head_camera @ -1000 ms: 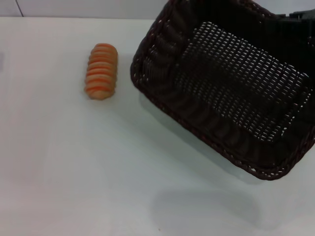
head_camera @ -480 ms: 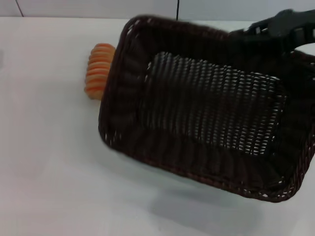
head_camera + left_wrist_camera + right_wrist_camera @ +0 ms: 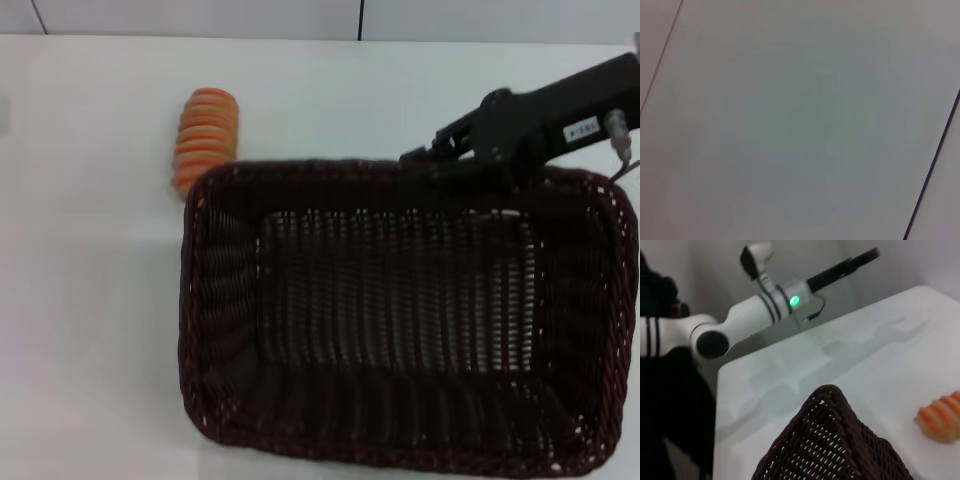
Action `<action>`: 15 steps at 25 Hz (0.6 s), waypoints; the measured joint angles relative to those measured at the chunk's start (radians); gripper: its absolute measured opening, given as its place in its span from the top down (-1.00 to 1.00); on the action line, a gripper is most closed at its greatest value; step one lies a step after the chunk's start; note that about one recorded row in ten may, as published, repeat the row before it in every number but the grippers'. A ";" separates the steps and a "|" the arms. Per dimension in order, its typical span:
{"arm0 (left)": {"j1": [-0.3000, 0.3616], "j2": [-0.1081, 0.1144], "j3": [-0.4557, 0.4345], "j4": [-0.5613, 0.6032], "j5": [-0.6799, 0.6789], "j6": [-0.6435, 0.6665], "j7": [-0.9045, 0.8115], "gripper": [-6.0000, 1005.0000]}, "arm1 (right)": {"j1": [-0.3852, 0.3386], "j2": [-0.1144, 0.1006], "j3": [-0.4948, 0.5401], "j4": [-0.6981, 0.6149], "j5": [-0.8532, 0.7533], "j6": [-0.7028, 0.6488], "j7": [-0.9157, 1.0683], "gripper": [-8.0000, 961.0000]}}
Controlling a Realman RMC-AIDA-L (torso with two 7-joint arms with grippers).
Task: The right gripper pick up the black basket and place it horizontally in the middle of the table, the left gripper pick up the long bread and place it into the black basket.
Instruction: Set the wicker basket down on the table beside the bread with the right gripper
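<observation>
Here, right hand [image 3: 440,160] grips woven rectangular basket's [image 3: 400,320] braided rim.

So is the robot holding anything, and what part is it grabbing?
Yes. The right gripper grips the black basket by its far rim, near the middle. The left gripper is off beside the table, holding nothing.

The black basket [image 3: 400,320] is dark brown-black woven wicker with an open-weave lattice pattern. Beside the basket, the long bread [image 3: 203,138] is tan with orange-brown ridged stripes. The table [image 3: 90,300] beneath the basket is plain white. The right gripper [image 3: 440,152] at the basket rim is black; its arm carries a small white label. The left gripper [image 3: 860,260] is black on a silver-white arm with black rings and a green light.
</observation>
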 joint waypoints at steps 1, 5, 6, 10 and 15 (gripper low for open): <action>0.000 -0.001 -0.003 0.000 0.000 0.000 0.000 -0.38 | 0.001 0.000 -0.011 -0.001 0.000 0.002 -0.002 0.55; 0.000 -0.001 -0.007 -0.001 0.000 0.001 0.000 -0.38 | 0.012 0.000 -0.034 -0.026 -0.002 -0.003 -0.013 0.55; 0.000 -0.001 -0.009 -0.001 0.000 0.003 0.000 -0.38 | 0.015 0.000 -0.037 -0.036 -0.004 -0.006 -0.016 0.55; 0.001 0.000 -0.009 -0.001 0.000 0.007 0.000 -0.38 | 0.030 0.001 -0.055 -0.081 -0.009 -0.012 -0.037 0.54; 0.004 0.001 -0.006 -0.001 0.000 0.008 0.000 -0.38 | 0.039 0.007 -0.078 -0.111 -0.015 -0.041 -0.046 0.54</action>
